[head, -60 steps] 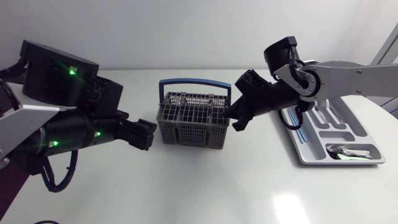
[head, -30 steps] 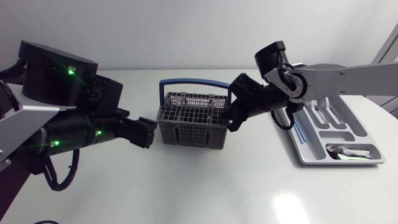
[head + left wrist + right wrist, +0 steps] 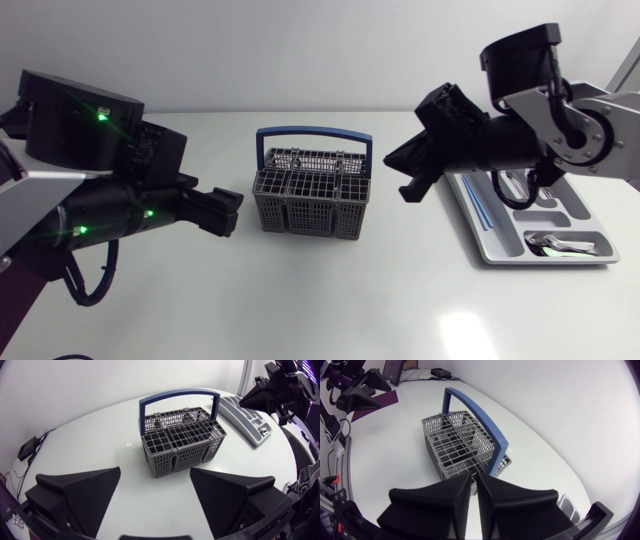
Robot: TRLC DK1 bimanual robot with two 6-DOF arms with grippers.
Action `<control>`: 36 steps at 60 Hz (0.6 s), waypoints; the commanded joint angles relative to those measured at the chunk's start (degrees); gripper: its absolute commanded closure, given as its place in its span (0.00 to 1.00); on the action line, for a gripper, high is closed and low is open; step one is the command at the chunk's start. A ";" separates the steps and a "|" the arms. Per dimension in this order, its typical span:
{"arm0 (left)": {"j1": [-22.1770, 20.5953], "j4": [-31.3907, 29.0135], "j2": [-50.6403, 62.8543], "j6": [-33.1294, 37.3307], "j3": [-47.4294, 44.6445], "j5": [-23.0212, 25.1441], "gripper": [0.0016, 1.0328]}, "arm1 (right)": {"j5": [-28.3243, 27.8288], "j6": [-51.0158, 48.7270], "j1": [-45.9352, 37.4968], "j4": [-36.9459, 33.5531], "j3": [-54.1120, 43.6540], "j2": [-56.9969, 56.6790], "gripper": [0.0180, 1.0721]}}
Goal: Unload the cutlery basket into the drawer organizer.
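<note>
The grey cutlery basket (image 3: 310, 190) with its blue handle (image 3: 315, 131) stands upright mid-table; I see no cutlery sticking out of it. My left gripper (image 3: 228, 212) hovers just left of the basket, open and empty; in its wrist view (image 3: 155, 472) the basket (image 3: 182, 442) lies ahead of the wide-apart fingers. My right gripper (image 3: 408, 180) hangs in the air between the basket and the grey drawer organizer (image 3: 500, 255), shut with nothing in it. Its wrist view (image 3: 475, 476) looks down on the basket (image 3: 460, 442).
The organizer holds spoons (image 3: 555, 243) in its front compartment and more cutlery (image 3: 515, 185) farther back, partly hidden by my right arm. A thin blue strip (image 3: 476, 206) lies along its left side. The organizer (image 3: 250, 420) lies beyond the basket in the left wrist view.
My right gripper has pulled away from the basket's right rim, up and to the right toward the organizer. The left arm has drawn back slightly to the left.
</note>
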 commanded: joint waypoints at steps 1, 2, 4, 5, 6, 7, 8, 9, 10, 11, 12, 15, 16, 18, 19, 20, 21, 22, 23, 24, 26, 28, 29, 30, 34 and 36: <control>0.91 0.10 -1.53 1.57 -1.86 -0.21 0.06 | 0.88 0.53 -1.63 0.52 -3.17 -2.93 0.70; 1.00 0.10 -1.70 1.66 -1.95 -0.21 0.06 | 1.23 0.35 -1.98 0.52 -3.70 -3.55 0.68; 1.09 0.10 -1.88 1.66 -2.21 -0.21 0.06 | 1.50 0.17 -2.42 0.43 -4.31 -4.51 0.65; 1.17 0.10 -1.97 1.75 -2.30 -0.21 0.06 | 1.50 0.00 -2.59 0.26 -4.57 -4.95 0.63; 1.17 0.10 -2.06 1.75 -2.39 -0.21 0.06 | 1.76 0.00 -2.77 -0.01 -4.84 -5.30 0.62; 1.17 0.10 -2.06 1.75 -2.48 -0.21 0.06 | 1.85 -0.09 -2.94 -0.18 -5.10 -5.57 0.61; 1.09 0.18 -2.14 1.84 -2.48 -0.21 0.06 | 2.02 -0.09 -3.12 -0.45 -5.28 -5.83 0.60; 1.17 0.18 -2.23 1.84 -2.74 -0.21 0.06 | 2.20 -0.09 -3.21 -0.62 -5.54 -6.09 0.60; 1.17 0.18 -2.32 1.92 -2.83 -0.21 0.06 | 2.29 -0.18 -3.30 -0.80 -5.81 -6.45 0.61; 1.26 0.18 -2.49 1.92 -2.92 -0.21 0.06 | 2.55 -0.44 -3.47 -0.97 -6.42 -6.97 0.61; 1.26 0.18 -2.58 1.92 -3.01 -0.21 0.06 | 2.55 -0.53 -3.82 -0.97 -6.95 -7.50 0.61; 1.26 0.18 -2.93 1.92 -3.18 -0.21 0.06 | 2.55 -0.62 -4.61 -0.97 -8.09 -8.64 0.61; 1.35 0.18 -3.02 1.92 -3.27 -0.21 0.06 | 2.55 -0.62 -4.79 -0.89 -8.44 -9.00 0.61; 1.35 0.10 -3.37 2.01 -3.62 -0.21 0.06 | 2.46 -0.79 -5.32 -0.80 -9.41 -10.23 0.60; 1.44 0.10 -3.55 2.01 -3.71 -0.21 0.06 | 2.46 -0.79 -5.41 -0.80 -9.76 -10.49 0.59; 1.53 0.10 -3.64 2.10 -3.80 -0.21 0.06 | 2.46 -0.88 -5.76 -0.80 -10.11 -11.02 0.57; 1.53 0.01 -3.81 2.19 -3.88 -0.21 0.06 | 2.46 -0.88 -5.84 -0.89 -10.29 -11.37 0.54; 1.61 -0.08 -3.90 2.28 -3.97 -0.21 0.06 | 2.46 -0.88 -6.02 -0.97 -10.64 -11.63 0.51; 1.70 -0.08 -4.08 2.28 -4.06 -0.21 0.06 | 2.46 -0.88 -6.20 -1.06 -10.81 -11.90 0.47; 2.05 -0.08 -4.43 2.63 -4.24 -0.21 0.05 | 2.55 -0.97 -6.28 -1.50 -11.25 -12.60 0.35; 2.67 -0.08 -4.96 2.98 -4.59 -0.21 0.05 | 2.55 -0.88 -6.55 -2.03 -11.87 -13.04 0.14; 2.84 -0.08 -5.22 3.24 -4.76 -0.21 0.05 | 2.73 -0.88 -6.81 -2.29 -12.40 -13.57 0.03; 2.93 -0.17 -5.48 3.33 -4.94 -0.21 0.05 | 2.81 -0.88 -6.99 -2.29 -12.66 -13.74 0.04; 3.02 -0.17 -5.57 3.42 -5.11 -0.21 0.05 | 3.08 -0.88 -7.16 -2.29 -12.92 -14.09 0.04; 3.46 -0.17 -6.10 3.77 -5.82 -0.21 0.05 | 3.96 -0.79 -7.51 -2.20 -13.80 -15.24 0.04; 3.90 -0.17 -6.54 4.03 -6.26 -0.21 0.05 | 4.13 -0.79 -8.04 -2.12 -14.24 -15.85 0.04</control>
